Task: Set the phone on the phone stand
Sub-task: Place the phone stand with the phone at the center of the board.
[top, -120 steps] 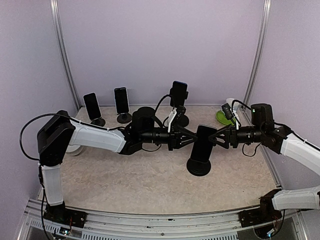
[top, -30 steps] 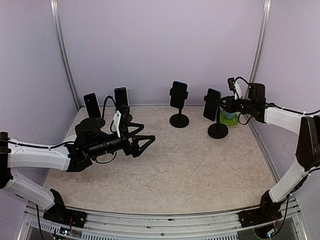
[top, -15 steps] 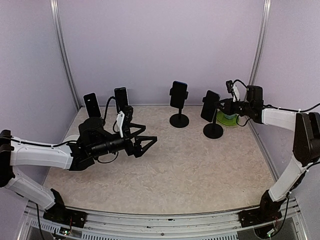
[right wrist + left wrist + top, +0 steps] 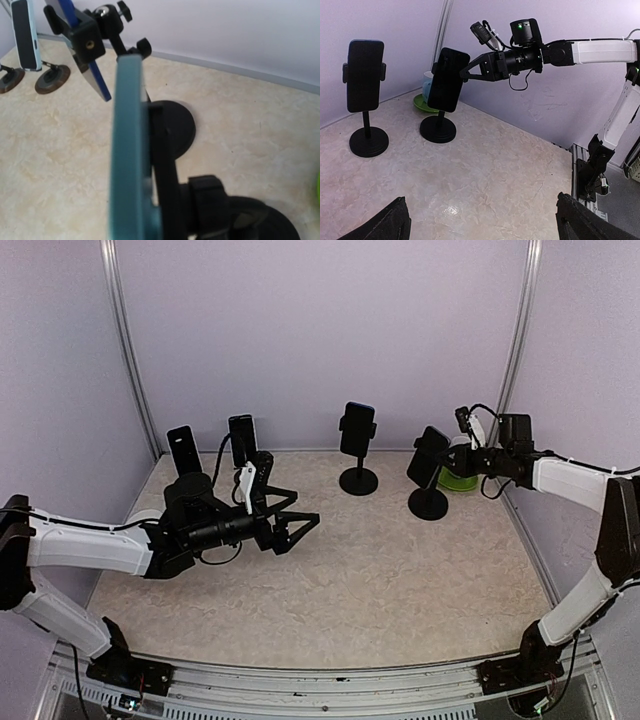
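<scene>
Currently the right claw (image 4: 465, 74) is pinching the phone (image 4: 427, 455), tilted on the phone stand (image 4: 428, 504) at far right; the left claw (image 4: 303, 532) is hovering wide open above the worktop (image 4: 400, 580).

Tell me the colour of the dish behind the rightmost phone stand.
Bright green dish, clearest in the left wrist view.

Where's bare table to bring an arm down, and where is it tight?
Free: the near half of the table, from the left gripper across to the right edge, and the strip between the middle stand and the left pair of stands. Crowded: the far right corner, where the right gripper grips the phone on the right stand beside the green dish.
</scene>
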Available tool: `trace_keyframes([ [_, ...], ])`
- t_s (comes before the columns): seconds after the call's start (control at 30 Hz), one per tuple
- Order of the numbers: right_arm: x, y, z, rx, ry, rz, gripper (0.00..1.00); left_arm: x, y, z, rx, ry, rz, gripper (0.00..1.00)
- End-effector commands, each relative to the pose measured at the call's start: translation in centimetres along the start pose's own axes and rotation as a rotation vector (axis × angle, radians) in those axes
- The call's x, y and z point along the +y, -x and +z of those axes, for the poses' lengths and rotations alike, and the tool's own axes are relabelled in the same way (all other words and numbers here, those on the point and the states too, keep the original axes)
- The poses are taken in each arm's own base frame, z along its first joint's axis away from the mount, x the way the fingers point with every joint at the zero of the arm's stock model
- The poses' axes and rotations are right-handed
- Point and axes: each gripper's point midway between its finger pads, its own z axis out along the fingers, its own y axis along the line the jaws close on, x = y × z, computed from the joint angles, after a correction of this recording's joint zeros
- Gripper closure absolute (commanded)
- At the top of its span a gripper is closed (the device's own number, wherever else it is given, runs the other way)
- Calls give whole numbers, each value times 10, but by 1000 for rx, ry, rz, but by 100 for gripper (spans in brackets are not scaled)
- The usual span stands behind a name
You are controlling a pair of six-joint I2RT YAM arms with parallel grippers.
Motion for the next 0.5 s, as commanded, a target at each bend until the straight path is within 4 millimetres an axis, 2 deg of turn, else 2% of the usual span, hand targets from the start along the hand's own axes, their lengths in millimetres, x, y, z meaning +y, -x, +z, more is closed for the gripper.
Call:
trace_keyframes([
  [0.0,-1,-3,-10,49,-22,-7,91,-8,18,3,-44,-30,12,1],
  [0.3,1,2,-14,41,-25,-4,66,-12,19,0,-49,-34,13,1],
  [0.47,2,7,-17,35,-31,-4,58,-15,19,-1,-52,-34,12,1],
])
